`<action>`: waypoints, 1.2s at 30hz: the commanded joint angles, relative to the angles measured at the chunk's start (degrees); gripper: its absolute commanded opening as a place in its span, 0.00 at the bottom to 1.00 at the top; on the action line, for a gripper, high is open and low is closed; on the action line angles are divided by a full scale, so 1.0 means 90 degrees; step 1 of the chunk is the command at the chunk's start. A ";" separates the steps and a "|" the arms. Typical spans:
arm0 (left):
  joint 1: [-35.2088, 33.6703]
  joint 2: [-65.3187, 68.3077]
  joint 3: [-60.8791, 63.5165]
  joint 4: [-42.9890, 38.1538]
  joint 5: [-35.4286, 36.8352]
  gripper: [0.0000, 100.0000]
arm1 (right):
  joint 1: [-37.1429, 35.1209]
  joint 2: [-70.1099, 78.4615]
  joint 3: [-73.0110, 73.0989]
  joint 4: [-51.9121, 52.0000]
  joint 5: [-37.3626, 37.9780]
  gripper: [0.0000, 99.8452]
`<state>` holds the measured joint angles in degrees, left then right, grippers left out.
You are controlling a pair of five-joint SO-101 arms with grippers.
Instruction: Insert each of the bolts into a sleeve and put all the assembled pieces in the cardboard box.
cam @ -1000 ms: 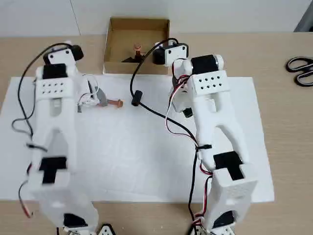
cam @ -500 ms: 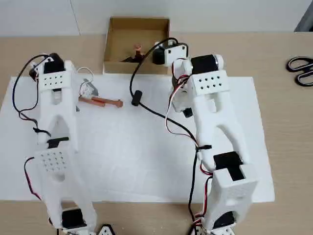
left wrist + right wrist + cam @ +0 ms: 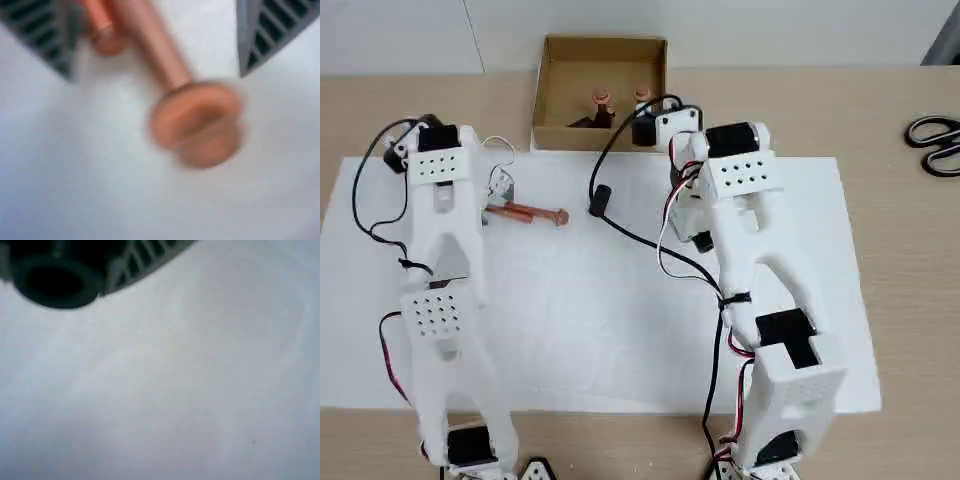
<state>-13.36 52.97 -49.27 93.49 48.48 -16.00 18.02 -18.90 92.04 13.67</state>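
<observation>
Two copper bolts [image 3: 527, 212] lie side by side on the white paper. My left gripper [image 3: 156, 35] is open and hangs just over them. The shaft of one bolt [image 3: 192, 122] runs between the grey fingers [image 3: 272, 35], and its head points away from them. The other bolt's tip [image 3: 106, 39] lies beside one finger. The cardboard box [image 3: 555, 75] at the back holds two upright assembled pieces [image 3: 601, 101] [image 3: 642, 96]. My right gripper [image 3: 142, 260] is low over the paper just in front of the box, with a black sleeve [image 3: 54, 284] held between its fingers.
A black cable with a black cylinder [image 3: 599, 199] on it crosses the paper between the arms. Scissors [image 3: 935, 143] lie at the far right of the wooden table. The white paper [image 3: 580, 320] covers the near half of the table between the arms.
My left arm is in about the same place, and the bolts still lie on the paper under its gripper. My right arm pulled back from the box, uncovering a second assembled piece.
</observation>
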 commanded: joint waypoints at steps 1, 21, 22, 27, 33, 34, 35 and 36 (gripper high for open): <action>-0.0049 -0.0049 -0.0249 0.0127 0.0020 0.05 | 0.0054 -0.0464 -0.0010 -0.0161 0.0000 0.01; 0.0000 -0.0107 -0.1060 0.0781 -0.1133 0.01 | 0.0054 -0.0464 -0.0010 -0.0171 0.0000 0.01; 0.0000 -0.0147 -0.1109 0.0781 -0.1309 0.01 | 0.0054 -0.0474 -0.0010 -0.0171 0.0000 0.01; 0.0137 -0.0762 -0.0952 0.0781 -0.1895 0.01 | 0.0054 -0.0493 -0.0010 -0.0122 0.0010 0.01; 0.0772 -0.2256 -0.0542 0.0781 -0.2266 0.01 | 0.0054 -0.0532 -0.0010 -0.0103 0.0049 0.00; 0.0869 -0.2569 -0.0386 0.0781 -0.2266 0.01 | 0.0054 -0.0532 -0.0010 -0.0093 0.0049 0.00; 0.0947 -0.2882 -0.0210 0.0781 -0.2266 0.01 | 0.0054 -0.0532 -0.0010 -0.0083 0.0049 0.00; 0.1035 -0.3175 -0.0024 0.0781 -0.2276 0.01 | 0.0054 -0.0532 -0.0029 -0.0015 0.0049 0.00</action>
<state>-5.98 35.38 -51.56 99.56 28.70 -16.00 18.02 -18.81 91.34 13.67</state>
